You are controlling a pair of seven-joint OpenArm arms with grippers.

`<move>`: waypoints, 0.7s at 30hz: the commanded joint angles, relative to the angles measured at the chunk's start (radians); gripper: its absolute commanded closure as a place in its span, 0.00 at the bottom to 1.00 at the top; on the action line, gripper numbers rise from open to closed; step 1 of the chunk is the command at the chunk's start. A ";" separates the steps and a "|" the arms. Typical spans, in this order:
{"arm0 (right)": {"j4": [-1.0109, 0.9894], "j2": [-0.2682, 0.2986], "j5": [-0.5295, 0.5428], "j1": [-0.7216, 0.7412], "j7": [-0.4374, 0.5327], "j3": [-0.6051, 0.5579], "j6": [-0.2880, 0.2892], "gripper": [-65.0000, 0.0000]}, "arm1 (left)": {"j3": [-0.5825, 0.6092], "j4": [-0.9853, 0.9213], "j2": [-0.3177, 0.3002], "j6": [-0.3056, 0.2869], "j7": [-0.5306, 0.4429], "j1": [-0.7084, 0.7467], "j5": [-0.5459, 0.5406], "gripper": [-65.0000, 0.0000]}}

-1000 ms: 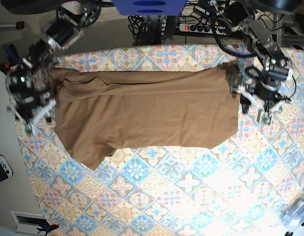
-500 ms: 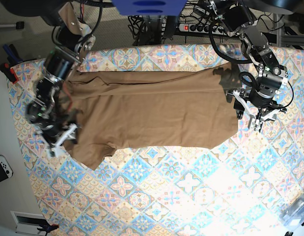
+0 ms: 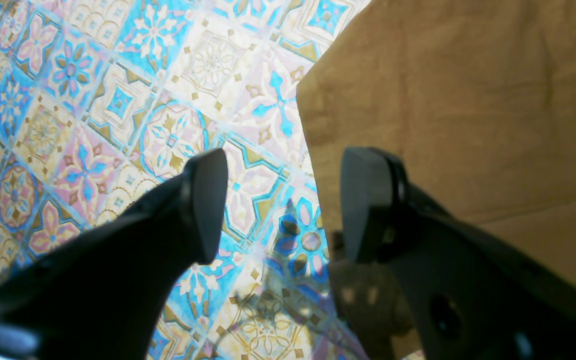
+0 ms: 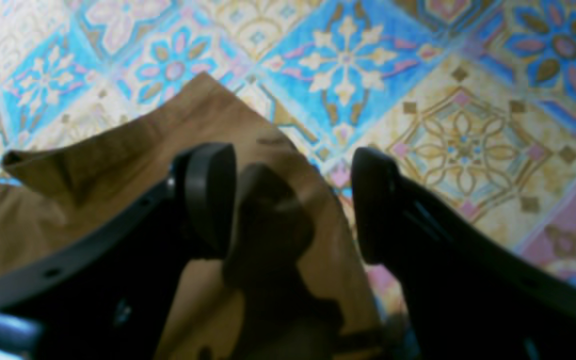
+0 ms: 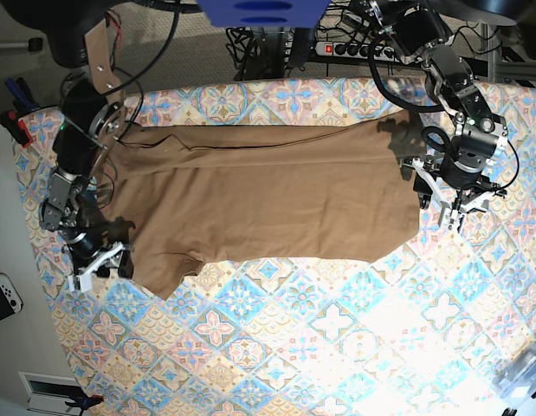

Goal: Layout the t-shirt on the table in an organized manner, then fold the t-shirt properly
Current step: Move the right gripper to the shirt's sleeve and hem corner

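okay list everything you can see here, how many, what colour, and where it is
t-shirt: one, tan-brown, spread across the table's far half
table: one, blue, pink and cream tile pattern, fills the base view
power strip: one, dark, behind the table
white controller: one, white, off the table's edge in the base view
left claw: one, black, open at the shirt's edge
right claw: one, black, open over the shirt's corner

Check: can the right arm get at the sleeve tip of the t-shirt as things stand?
Probably yes. The right gripper hangs open right over the t-shirt sleeve tip, nothing between them, only the table cloth beyond.
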 commanded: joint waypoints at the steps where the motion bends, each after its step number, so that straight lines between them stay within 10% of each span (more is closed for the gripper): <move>1: 0.004 0.010 0.008 0.017 0.009 -0.002 0.009 0.45 | 0.000 0.015 -0.006 0.005 -0.020 -0.011 -0.006 0.46; 14: 0.009 -0.017 -0.277 0.014 0.012 -0.005 0.009 0.49 | 0.001 0.015 -0.006 0.005 -0.020 -0.006 -0.006 0.46; 21: 0.032 -0.045 -0.401 0.012 0.011 0.004 0.009 1.00 | -0.003 0.001 -0.006 0.005 -0.020 -0.005 -0.006 0.46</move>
